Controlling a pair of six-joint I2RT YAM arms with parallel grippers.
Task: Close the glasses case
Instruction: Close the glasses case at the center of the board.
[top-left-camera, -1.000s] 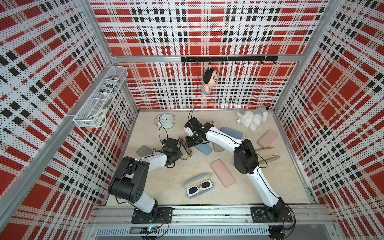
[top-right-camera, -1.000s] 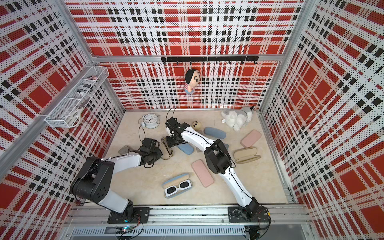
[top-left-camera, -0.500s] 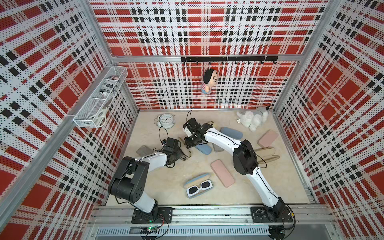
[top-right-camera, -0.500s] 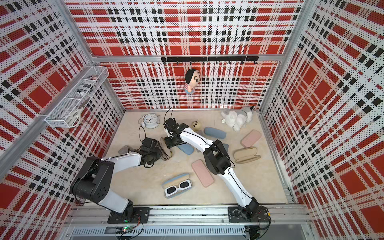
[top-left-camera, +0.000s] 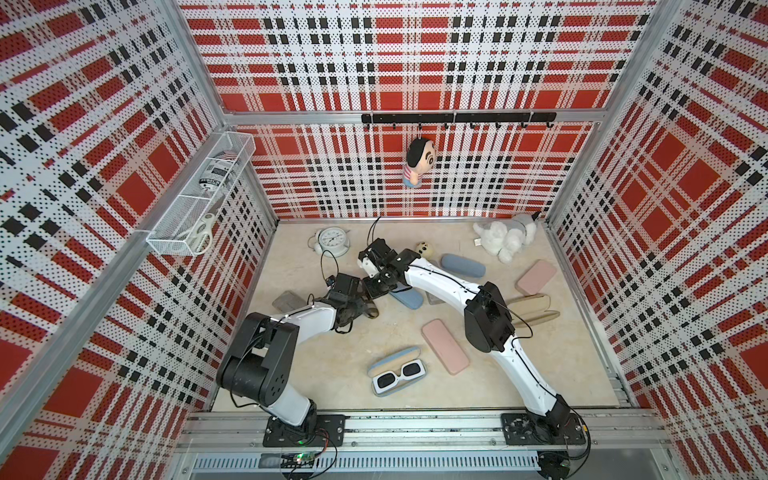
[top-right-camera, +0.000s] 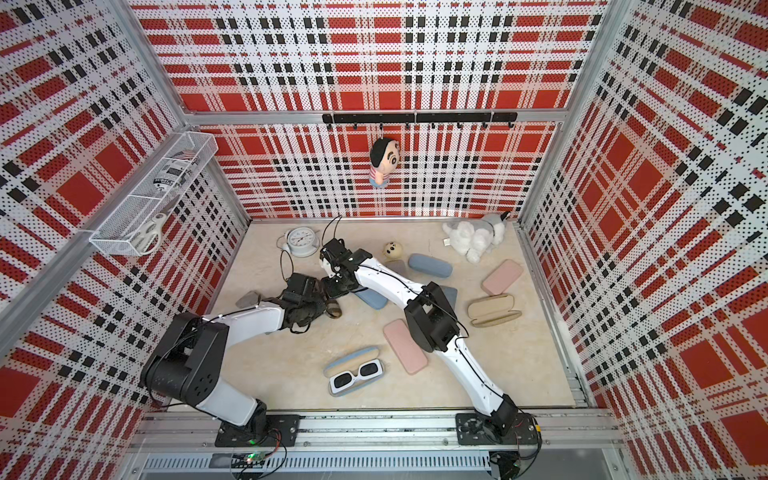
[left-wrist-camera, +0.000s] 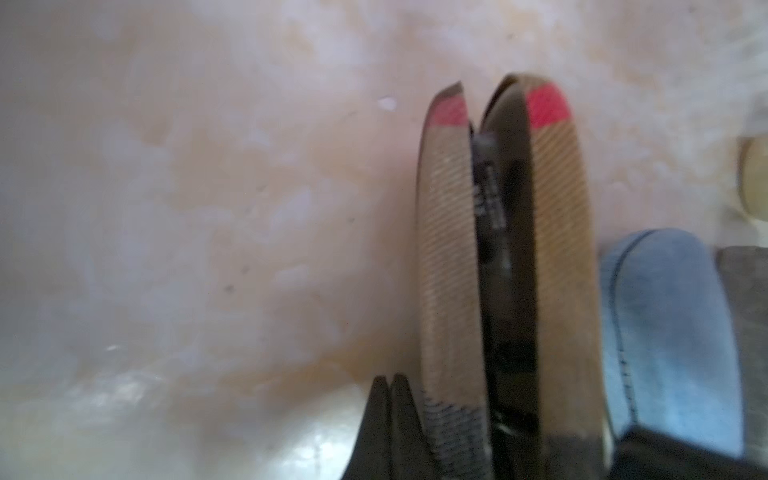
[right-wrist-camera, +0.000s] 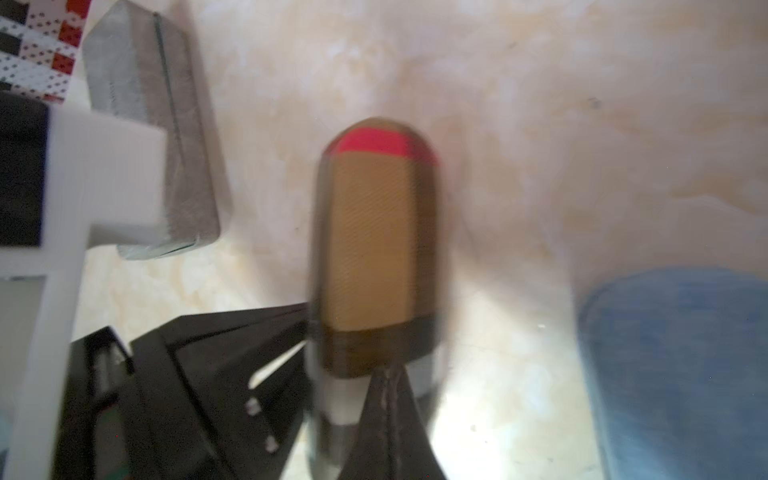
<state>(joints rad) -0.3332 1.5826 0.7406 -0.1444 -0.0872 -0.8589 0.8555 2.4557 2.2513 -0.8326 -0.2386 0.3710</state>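
Observation:
The glasses case (left-wrist-camera: 557, 249) is brown with a red band at one end, and its two halves stand almost together with a narrow dark slit between them. In both top views it is a small brown shape (top-left-camera: 371, 311) (top-right-camera: 333, 308) on the floor between the two arms. My left gripper (left-wrist-camera: 390, 415) is shut and empty, right beside the case's side. My right gripper (right-wrist-camera: 388, 415) is shut too, its tips against the near end of the case (right-wrist-camera: 374, 232). From above, the left gripper (top-left-camera: 353, 311) is left of the case and the right gripper (top-left-camera: 376, 286) is behind it.
A blue case (top-left-camera: 409, 298) lies close on the right and a grey case (top-left-camera: 286, 300) on the left. Pink cases (top-left-camera: 444, 347) (top-left-camera: 536, 277), an open beige case (top-left-camera: 532, 307), an open case holding white sunglasses (top-left-camera: 398, 372), a clock (top-left-camera: 331, 241) and a plush toy (top-left-camera: 505, 239) lie around.
The right gripper has shifted slightly left, closer to the left gripper and the case. The left arm has barely moved.

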